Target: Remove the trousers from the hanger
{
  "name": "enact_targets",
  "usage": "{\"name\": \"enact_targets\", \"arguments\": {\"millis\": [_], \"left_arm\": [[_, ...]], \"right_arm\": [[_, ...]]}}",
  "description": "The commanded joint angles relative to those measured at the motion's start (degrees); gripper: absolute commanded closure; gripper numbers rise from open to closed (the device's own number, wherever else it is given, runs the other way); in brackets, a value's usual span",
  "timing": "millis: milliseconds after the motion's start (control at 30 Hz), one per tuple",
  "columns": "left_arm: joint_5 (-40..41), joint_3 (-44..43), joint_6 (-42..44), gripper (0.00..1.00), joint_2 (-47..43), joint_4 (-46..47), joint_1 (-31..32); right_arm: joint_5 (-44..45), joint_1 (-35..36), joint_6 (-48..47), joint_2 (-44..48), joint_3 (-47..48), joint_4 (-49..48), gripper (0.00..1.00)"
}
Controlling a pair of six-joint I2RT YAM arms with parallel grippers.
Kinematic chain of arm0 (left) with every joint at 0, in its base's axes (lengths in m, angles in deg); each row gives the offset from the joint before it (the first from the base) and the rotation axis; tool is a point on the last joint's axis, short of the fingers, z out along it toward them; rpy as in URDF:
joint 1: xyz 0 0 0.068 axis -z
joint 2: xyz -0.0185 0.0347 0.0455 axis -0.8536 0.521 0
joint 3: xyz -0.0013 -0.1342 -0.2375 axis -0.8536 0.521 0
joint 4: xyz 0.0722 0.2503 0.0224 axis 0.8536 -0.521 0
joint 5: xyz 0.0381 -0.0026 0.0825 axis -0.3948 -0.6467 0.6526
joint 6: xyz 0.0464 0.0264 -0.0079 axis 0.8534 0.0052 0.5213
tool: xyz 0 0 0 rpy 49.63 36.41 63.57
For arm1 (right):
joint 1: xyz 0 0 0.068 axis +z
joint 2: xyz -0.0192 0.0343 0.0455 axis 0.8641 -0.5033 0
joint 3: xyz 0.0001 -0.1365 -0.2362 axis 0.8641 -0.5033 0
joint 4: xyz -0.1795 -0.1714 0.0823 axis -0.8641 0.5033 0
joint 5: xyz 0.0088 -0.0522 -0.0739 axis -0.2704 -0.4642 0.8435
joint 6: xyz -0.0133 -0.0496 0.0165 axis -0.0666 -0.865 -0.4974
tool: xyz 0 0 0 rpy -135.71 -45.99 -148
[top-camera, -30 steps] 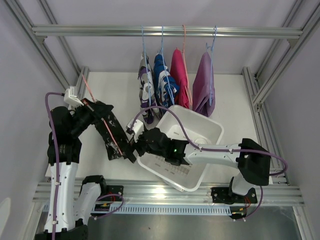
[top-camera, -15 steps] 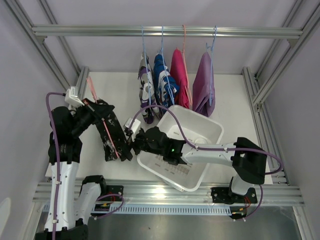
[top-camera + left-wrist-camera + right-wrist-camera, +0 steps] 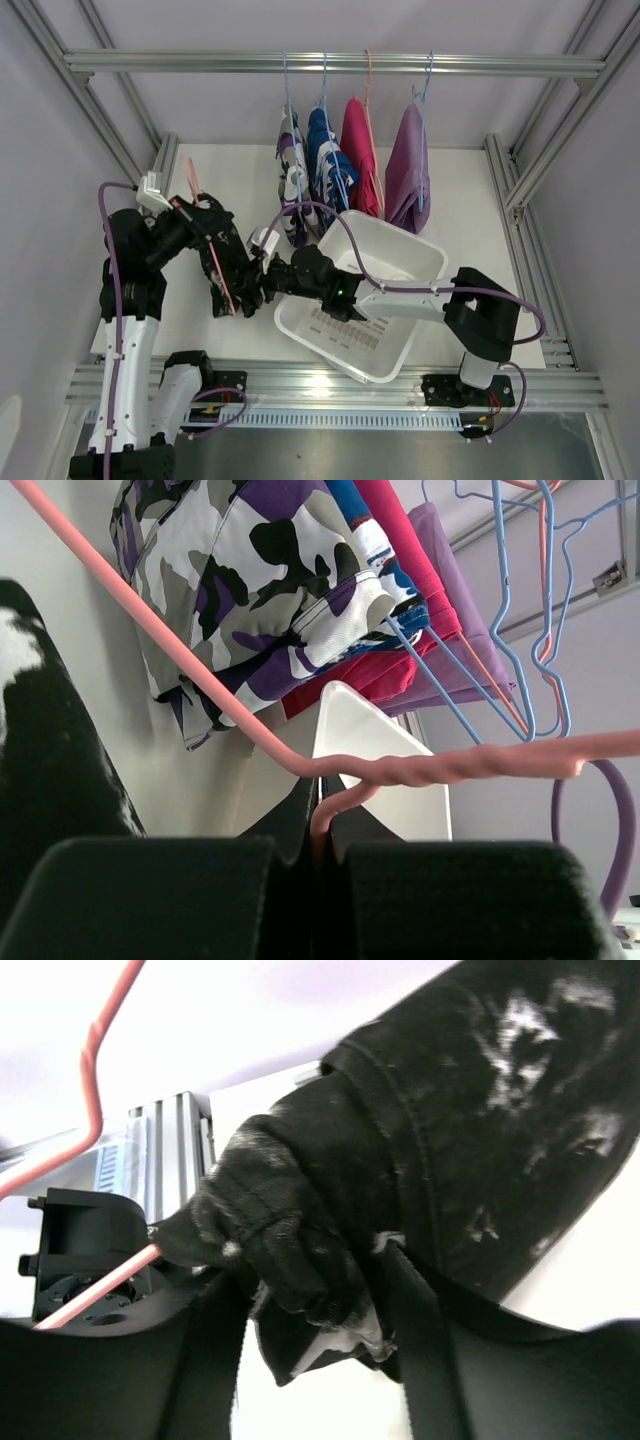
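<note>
A pair of black trousers with white flecks [image 3: 222, 272] hangs on a pink hanger [image 3: 190, 176] at the left of the table. My left gripper [image 3: 198, 215] is shut on that hanger's neck; the left wrist view shows the pink wire [image 3: 440, 765] pinched between the closed jaws of the left gripper [image 3: 322, 820]. My right gripper [image 3: 262, 280] reaches in from the right at the trousers' lower end. In the right wrist view a bunched black cuff [image 3: 290, 1250] fills the gap of the right gripper [image 3: 315, 1330], touching both fingers.
A white bin [image 3: 420, 245] lies tilted under my right arm. Purple-white camouflage [image 3: 291, 170], blue-white [image 3: 325, 160], bright pink [image 3: 358, 155] and lilac [image 3: 408, 170] trousers hang on hangers from the rail [image 3: 200, 62] at the back.
My right gripper moved left onto the black trousers and is closing from wide open onto the cuff. The left arm tilted the hanger a little more upright.
</note>
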State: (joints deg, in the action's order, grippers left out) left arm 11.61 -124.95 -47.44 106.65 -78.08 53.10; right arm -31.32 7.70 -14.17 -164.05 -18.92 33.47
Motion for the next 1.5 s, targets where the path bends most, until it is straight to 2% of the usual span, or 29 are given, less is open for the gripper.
{"name": "enact_targets", "arguments": {"millis": [0, 67, 100, 167, 200, 300, 600, 767, 1467], "left_arm": [[-3.49, -0.57, -0.56, 0.99, -0.77, 7.24, -0.48], [-3.49, -0.57, -0.47, 1.0, -0.69, 7.16, -0.48], [-3.58, -0.66, -0.47, 0.99, -0.69, 7.07, -0.48], [-3.75, -0.57, -0.47, 0.99, -0.6, 7.07, -0.48], [-3.93, -0.49, -0.39, 1.0, -0.6, 7.24, -0.48], [-3.93, -0.4, -0.39, 1.0, -0.86, 7.33, -0.57], [0.81, -1.01, 2.78, 0.99, -3.24, 4.52, -0.48], [0.73, -0.4, 3.04, 0.99, -2.45, 5.04, -0.39], [5.56, 0.39, 5.24, 0.99, 2.74, 3.29, -0.48]], "right_arm": [[-0.8, -0.86, 1.69, -0.94, 3.85, -6.66, 0.54], [-0.81, -1.12, 1.95, -1.72, 4.72, -6.75, 0.63], [-0.98, -1.13, 2.04, -1.9, 5.07, -6.58, 0.74], [-1.24, -1.21, 2.04, -2.17, 5.87, -5.52, 0.81], [-1.16, -1.21, 1.78, -2.08, 6.48, -4.47, 0.89], [-0.11, -1.21, 0.73, -0.77, 7.45, -1.92, 1.0], [7.1, -1.04, -3.05, 7.49, 8.94, 12.47, 1.0], [11.75, -0.78, -5.33, 11.97, 12.1, 18.29, 1.0], [20.9, 4.41, -12.54, 13.48, 29.59, 35.96, 1.0]]}}
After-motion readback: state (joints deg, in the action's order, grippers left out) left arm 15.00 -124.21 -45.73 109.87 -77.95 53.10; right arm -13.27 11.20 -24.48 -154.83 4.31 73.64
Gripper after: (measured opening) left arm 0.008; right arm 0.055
